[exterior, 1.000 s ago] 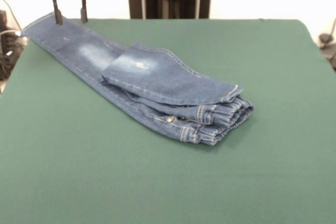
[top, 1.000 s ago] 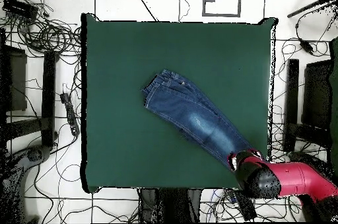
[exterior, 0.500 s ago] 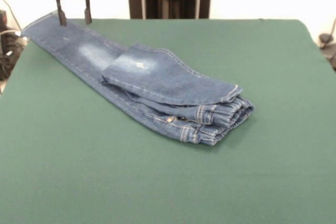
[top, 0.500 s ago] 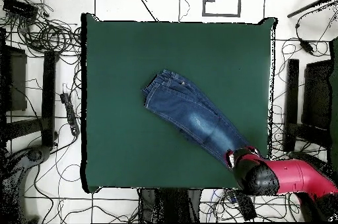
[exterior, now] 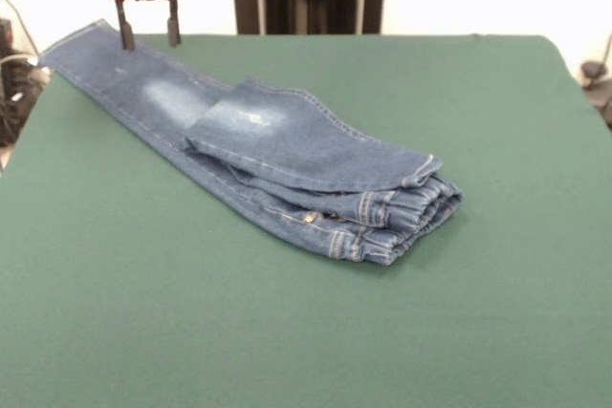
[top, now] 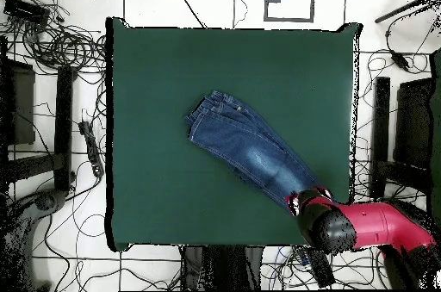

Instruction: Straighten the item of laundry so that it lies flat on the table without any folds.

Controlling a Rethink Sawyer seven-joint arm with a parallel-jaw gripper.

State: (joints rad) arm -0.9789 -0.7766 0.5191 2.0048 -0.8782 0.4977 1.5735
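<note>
Plainly, you have most of the job still ahead: the jeans lie slantwise across the table, one leg stretched out toward the far corner at the robot's side, the other doubled back over the top so its hem rests by the bunched waistband — that fold is what you must undo. In the overhead view the garment runs from mid-table down to the near edge by the arm, and only the long leg reads as flat. Your gripper hangs over the far end of that stretched leg with its two dark fingers spread apart and nothing between them; whether the tips touch the denim I cannot tell. Judging by this, you have no grasp yet, and the folded leg, the stacked layers at the waist and the general slant all remain to be dealt with. Nothing sits on the cloth besides the jeans, so no object blocks a pull. Watch the edge, though — the leg end lies right at the table's corner, and cables trail over the floor around the table, with dark stands at both sides. A tug toward that corner could, I think, drag the denim off.
</note>
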